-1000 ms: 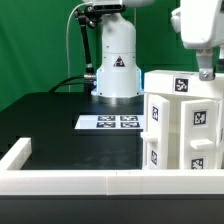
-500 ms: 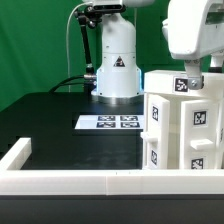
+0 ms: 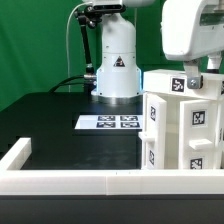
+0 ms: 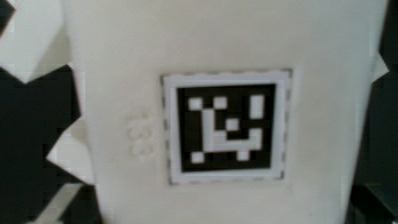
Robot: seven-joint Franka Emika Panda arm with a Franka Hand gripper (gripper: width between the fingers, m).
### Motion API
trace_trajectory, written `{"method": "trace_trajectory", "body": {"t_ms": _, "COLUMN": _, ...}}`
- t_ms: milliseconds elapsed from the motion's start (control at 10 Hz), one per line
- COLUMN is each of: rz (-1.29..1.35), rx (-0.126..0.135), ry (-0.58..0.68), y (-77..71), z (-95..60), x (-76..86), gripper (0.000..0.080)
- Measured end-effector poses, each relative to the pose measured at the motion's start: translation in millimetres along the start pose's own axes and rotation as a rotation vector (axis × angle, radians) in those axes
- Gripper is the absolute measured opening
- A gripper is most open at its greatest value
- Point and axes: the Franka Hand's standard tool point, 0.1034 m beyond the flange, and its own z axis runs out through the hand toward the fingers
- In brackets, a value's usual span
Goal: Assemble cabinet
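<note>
The white cabinet [image 3: 168, 130] stands at the exterior view's right, tall and boxy, with marker tags on its faces and a tagged white block [image 3: 181, 85] on top. My gripper [image 3: 200, 68] hangs right over that top, its grey metal fingers reaching down to the block. In the wrist view the white block [image 4: 125, 130] with one tag [image 4: 228, 125] fills the picture from very close. The jaws are partly closed, one at either side of the block. They grip it.
The marker board [image 3: 110, 122] lies flat on the black table in front of the arm's white base [image 3: 117, 60]. A long low white border frame [image 3: 70, 181] runs along the near edge and up the exterior view's left side.
My gripper has come down and moved to the exterior view's left, over the cabinet's top block. The cabinet has turned slightly.
</note>
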Motion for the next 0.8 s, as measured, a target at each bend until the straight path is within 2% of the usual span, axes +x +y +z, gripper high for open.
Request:
{"method": "trace_trajectory", "body": {"t_ms": 200, "rz": 0.044, "rx": 0.0, "ry": 0.0, "y": 0.2, "z": 0.0, "x": -0.2, "gripper": 0.0561}}
{"method": "trace_trajectory", "body": {"t_ms": 800, "rz": 0.541, "rx": -0.004, "ry": 0.008, "y": 0.8, "z": -0.2, "x": 1.1, "gripper": 0.0563}}
